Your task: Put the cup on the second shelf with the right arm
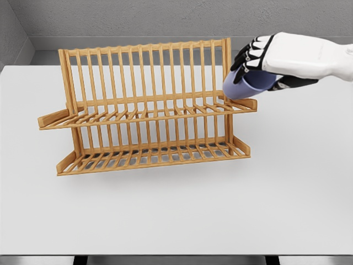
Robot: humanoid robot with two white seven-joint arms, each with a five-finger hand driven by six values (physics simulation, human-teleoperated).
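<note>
My right hand [255, 62] comes in from the upper right, its fingers curled around a blue-purple cup [246, 84]. The cup lies tilted on its side in the grasp, its base end facing left. It hovers at the right end of the wooden dish rack [144, 107], just above the upper shelf [165, 113] and close to the rack's right post. The lower shelf [154, 154] holds nothing. The hand covers most of the cup's upper side.
The rack stands on a white table [176, 215], with a tall slatted back behind both shelves. A grey wall runs behind the table. The table's front edge lies near the bottom of the view.
</note>
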